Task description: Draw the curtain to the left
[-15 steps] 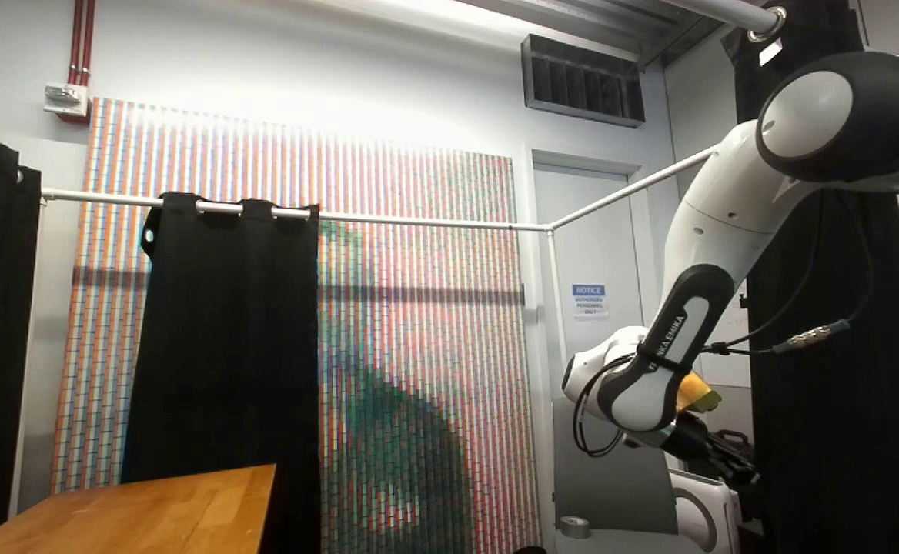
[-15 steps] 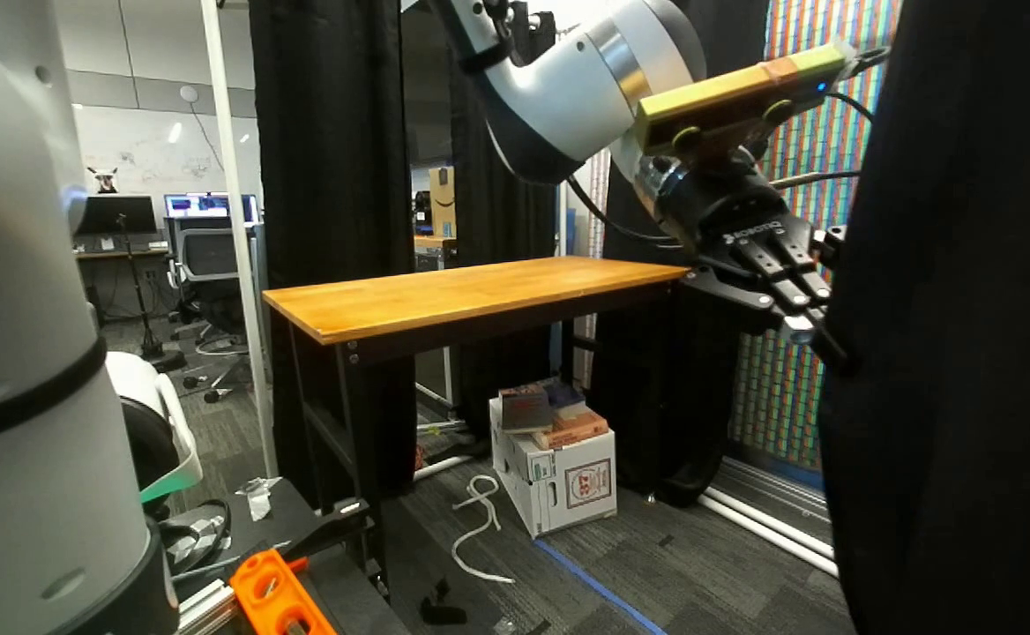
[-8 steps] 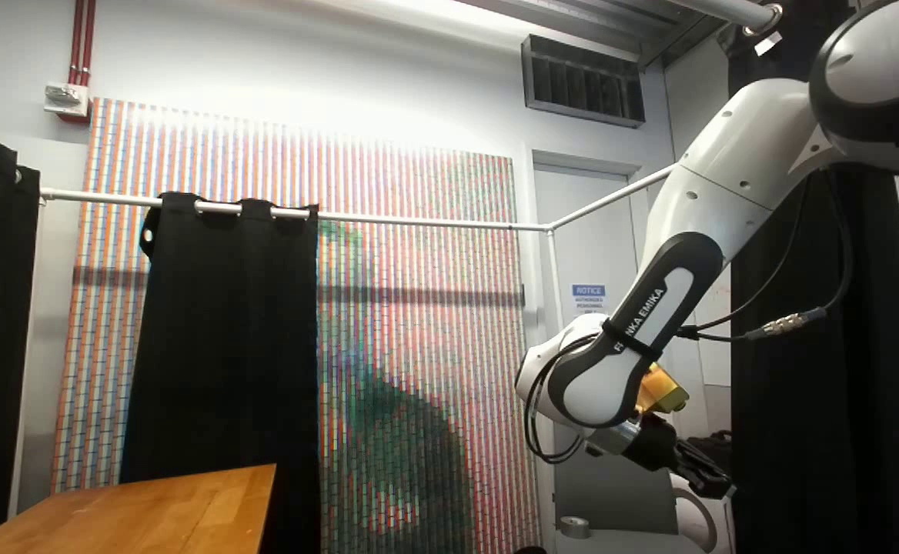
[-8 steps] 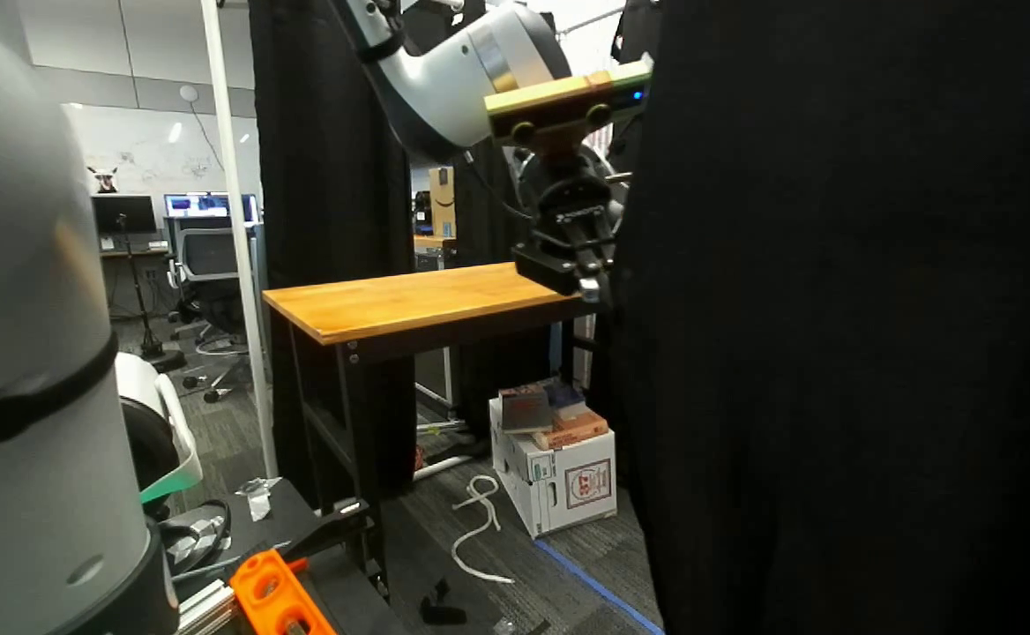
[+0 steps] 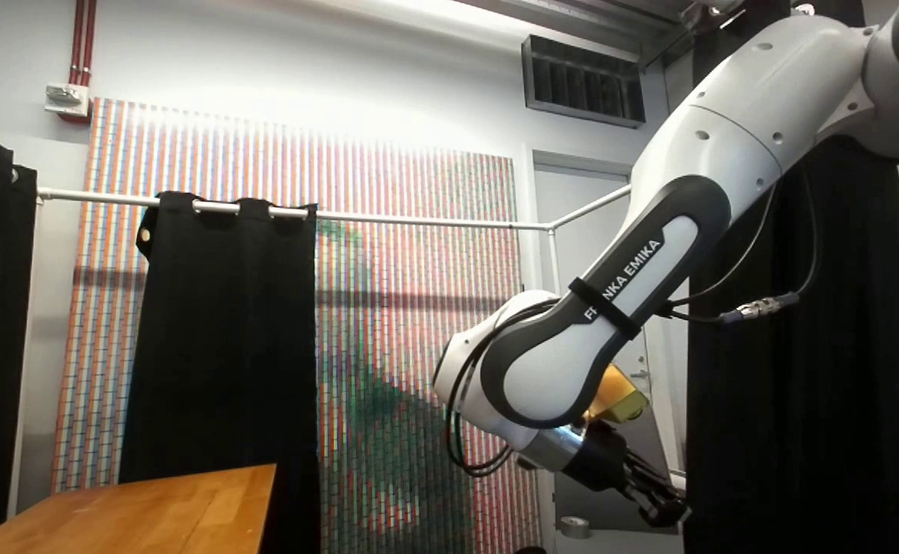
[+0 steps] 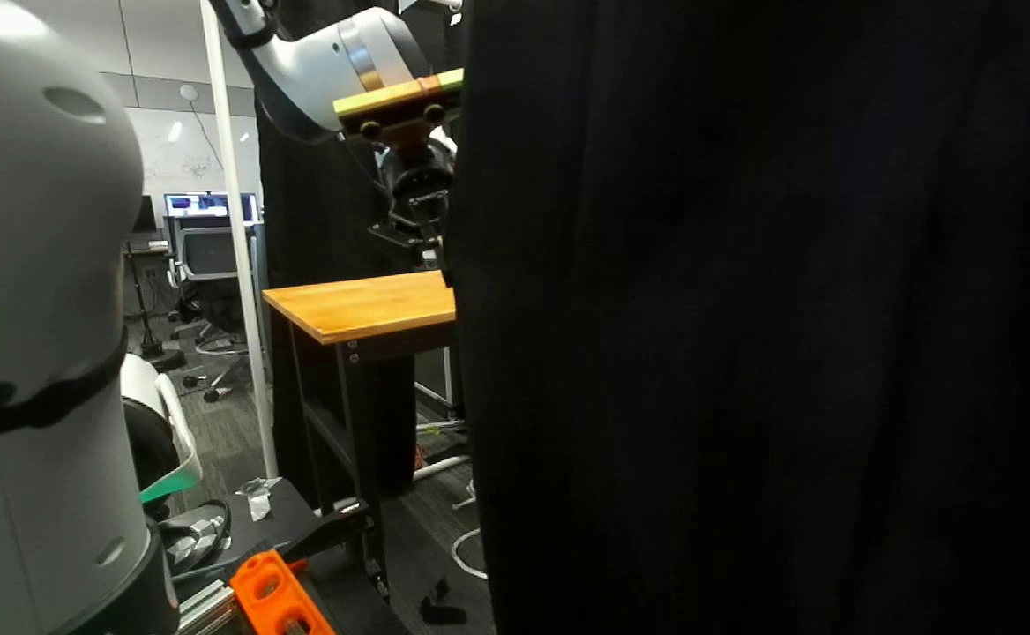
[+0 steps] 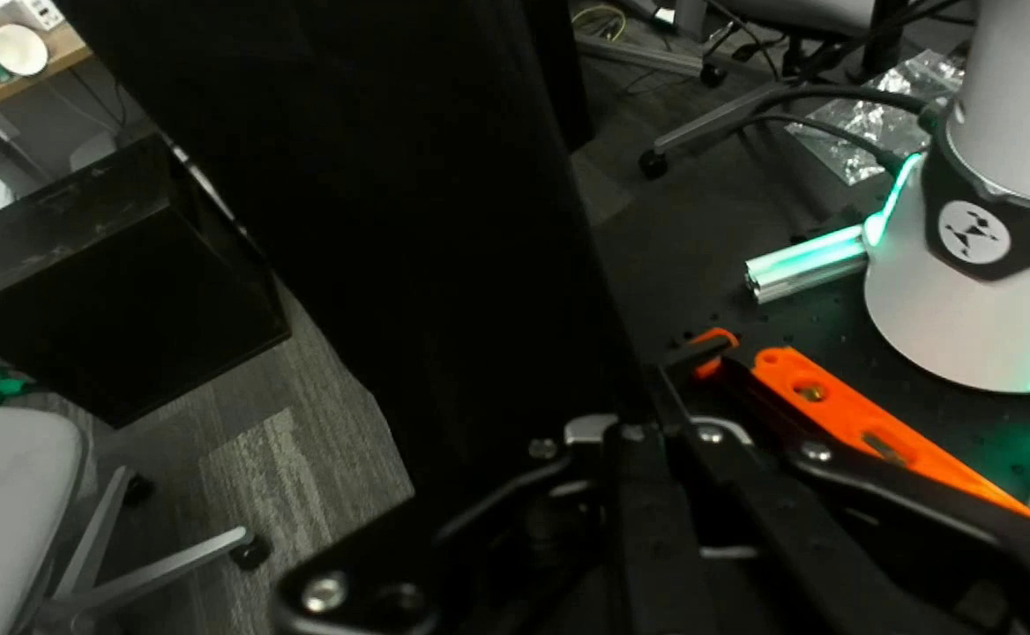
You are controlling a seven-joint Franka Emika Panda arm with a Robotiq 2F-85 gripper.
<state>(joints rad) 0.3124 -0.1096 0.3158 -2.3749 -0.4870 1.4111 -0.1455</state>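
Note:
The black curtain [image 6: 744,353] fills the right half of an exterior view and also hangs at the right of an exterior view [image 5: 796,385]. My gripper [image 6: 434,251] is at the curtain's left edge, partly hidden behind it, above the wooden table. In an exterior view the gripper [image 5: 673,512] points down to the right, its tip at the curtain's edge. In the wrist view the curtain [image 7: 409,176] runs down to the fingers [image 7: 660,414], which are closed together on its edge. The exact pinch is dark and hard to see.
A wooden table [image 6: 356,304] stands behind the gripper. A white pole [image 6: 237,220] stands near the robot's base [image 7: 982,300]. An orange tool [image 7: 868,423] lies by the base. Another black curtain [image 5: 218,346] hangs on the far rod. An office chair [image 7: 12,503] is at lower left.
My gripper has moved left in both exterior views. The curtain's edge has come left with it and now covers the box of books and more of the table.

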